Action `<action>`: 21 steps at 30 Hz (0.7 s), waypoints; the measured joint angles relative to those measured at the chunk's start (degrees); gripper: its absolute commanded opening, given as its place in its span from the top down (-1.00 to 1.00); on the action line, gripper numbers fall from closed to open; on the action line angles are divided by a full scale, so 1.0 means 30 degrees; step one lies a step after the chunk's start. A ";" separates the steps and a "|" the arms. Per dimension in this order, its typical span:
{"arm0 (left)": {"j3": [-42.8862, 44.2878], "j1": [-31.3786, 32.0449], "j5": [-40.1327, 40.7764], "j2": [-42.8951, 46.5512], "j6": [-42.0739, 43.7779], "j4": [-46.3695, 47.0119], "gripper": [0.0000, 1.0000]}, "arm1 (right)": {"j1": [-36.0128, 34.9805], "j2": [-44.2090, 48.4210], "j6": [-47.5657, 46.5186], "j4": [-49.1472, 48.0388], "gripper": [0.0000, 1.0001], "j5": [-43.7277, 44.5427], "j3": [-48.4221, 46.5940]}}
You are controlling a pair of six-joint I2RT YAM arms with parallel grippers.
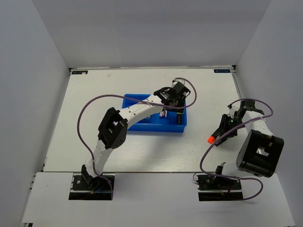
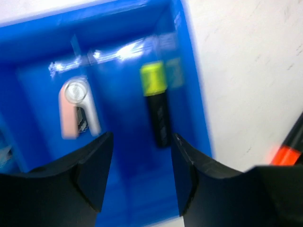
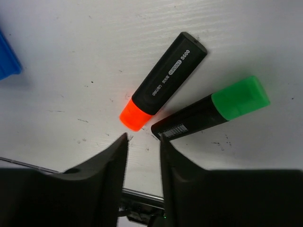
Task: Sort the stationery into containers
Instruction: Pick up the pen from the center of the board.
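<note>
Hovering my left pincer (image 2: pixel 141 142), released, over the tray (image 2: pixel 191 85) where the yellow highlighter (image 2: pixel 157 106) lies; right pincer (image 3: pixel 143 139), parted and empty, lines up on the orange highlighter (image 3: pixel 163 80).

Blue tray (image 1: pixel 129 103) is seen mid-desk (image 1: pixel 90 99). Left gripper (image 1: pixel 166 100) is held over the tray's right end. A black highlighter (image 1: pixel 180 118) is seen lying in the rightmost compartment. Right gripper (image 1: pixel 220 135) is lowered at the desk's right side, orange-capped highlighter (image 1: pixel 210 140) just beside it.
</note>
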State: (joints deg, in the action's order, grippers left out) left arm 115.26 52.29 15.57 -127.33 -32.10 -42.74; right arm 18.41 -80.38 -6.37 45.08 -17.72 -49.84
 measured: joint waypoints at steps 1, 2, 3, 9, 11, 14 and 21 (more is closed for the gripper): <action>-0.0758 0.0007 -0.0007 0.0503 0.0066 0.0270 -0.20 | 0.0000 -0.0342 0.0160 0.0007 0.44 -0.0007 -0.0029; -0.1785 0.0015 -0.0022 0.1260 0.0146 0.0495 -0.14 | 0.0000 -0.0656 0.0321 0.0007 0.47 -0.0022 -0.0058; -0.3031 0.0051 -0.0015 0.2178 0.0233 0.0641 -0.14 | 0.0000 -0.0918 0.0503 0.0007 0.47 -0.0080 -0.0095; -1.2896 0.1464 0.0816 1.1548 0.0976 0.3169 -0.16 | -0.0022 -0.2135 0.1392 -0.0007 0.47 -0.0182 -0.0736; -1.5467 0.2317 0.1290 1.4826 0.1100 0.3781 -0.19 | -0.0029 -0.2484 0.1712 -0.0066 0.44 -0.0160 -0.0998; -1.8615 0.3082 0.1909 1.8440 0.1166 0.4707 -0.21 | -0.0080 -0.3024 0.2273 -0.0153 0.24 -0.0066 -0.1202; -2.3613 0.3264 0.2739 2.1289 0.0211 0.4692 -0.23 | -0.0546 -0.4320 0.3366 -0.0736 0.02 0.0670 -0.1246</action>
State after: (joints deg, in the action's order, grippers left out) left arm 44.42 62.08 23.79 -63.46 -31.46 -28.67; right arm 16.78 -93.34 3.73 42.87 -15.70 -53.58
